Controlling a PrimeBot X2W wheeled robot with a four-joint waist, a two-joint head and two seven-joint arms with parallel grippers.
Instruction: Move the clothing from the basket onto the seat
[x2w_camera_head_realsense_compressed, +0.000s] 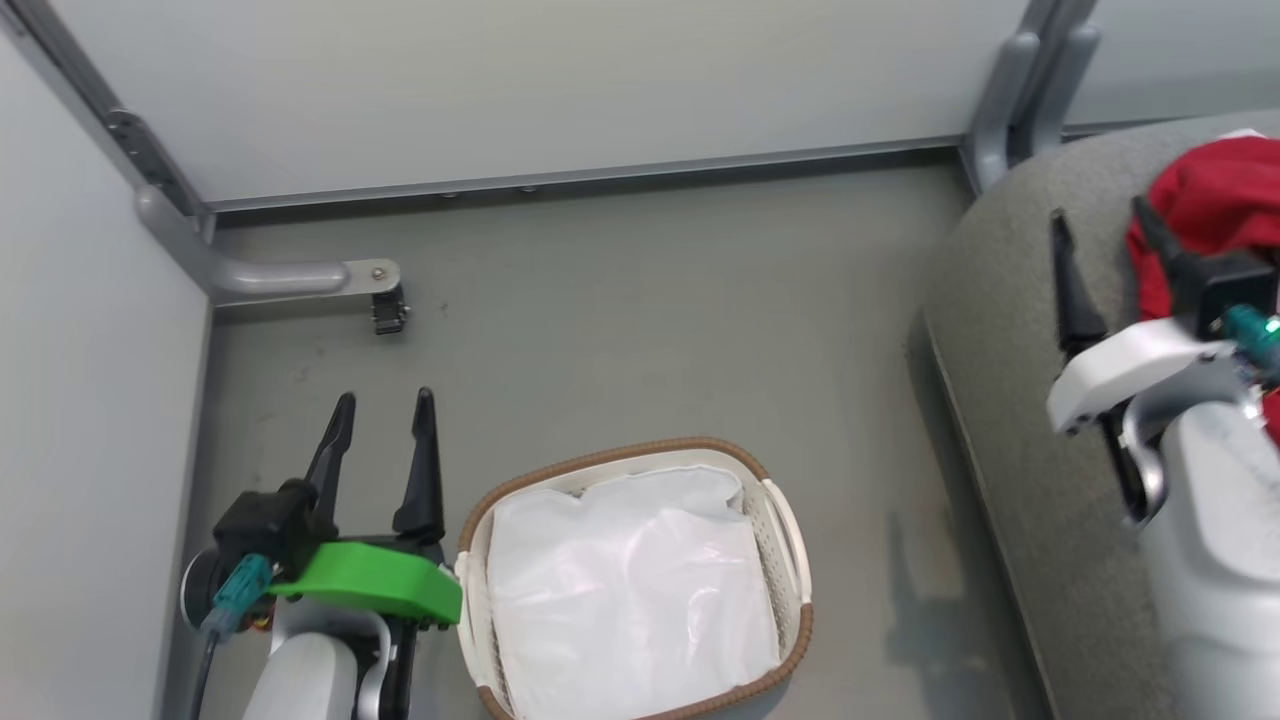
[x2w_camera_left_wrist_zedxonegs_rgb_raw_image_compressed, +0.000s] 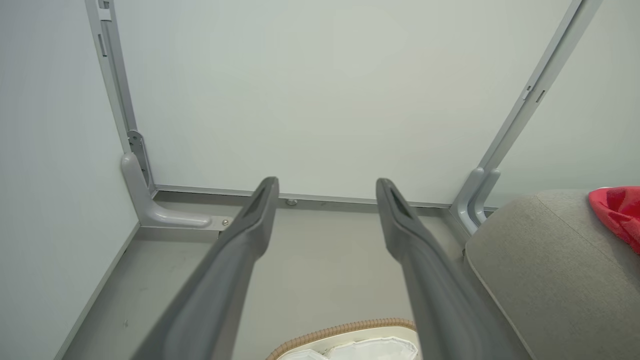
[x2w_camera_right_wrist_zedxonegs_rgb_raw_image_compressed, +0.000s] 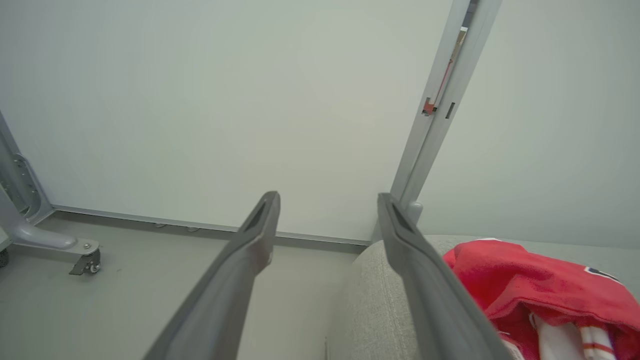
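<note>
Now, left gripper (x2w_camera_head_realsense_compressed: 385, 400): fingers spread wide, gripping nothing, hanging low just beside the basket's left end and pointing out over the grey floor.
Basket (x2w_camera_head_realsense_compressed: 600, 458): close in, standing on the floor; inside, just the white lining (x2w_camera_head_realsense_compressed: 630, 590), rumpled, with no red visible anywhere in it.
Right gripper (x2w_camera_head_realsense_compressed: 1098, 215): likewise spread wide and empty, poised over the seat's rounded corner, right finger close against the red heap. Touching it or not, cannot tell.
Seat (x2w_camera_head_realsense_compressed: 1010, 330): grey upholstery off to the right, apart from the basket.
Clothing (x2w_camera_head_realsense_compressed: 1215, 200): bunched in a red pile on the seat near its far right edge, with white trim showing in the right wrist view.
Floor (x2w_camera_head_realsense_compressed: 650, 300): beyond, grey, with a caster bracket (x2w_camera_head_realsense_compressed: 385, 305) at the far left.
Wall panels (x2w_camera_head_realsense_compressed: 600, 80): farthest back, pale and plain.
Done: judging by the empty-looking basket, seemingly none of the transfer.
Left: probably the whole transfer, with the red clothing still to go from the seat into the basket.
</note>
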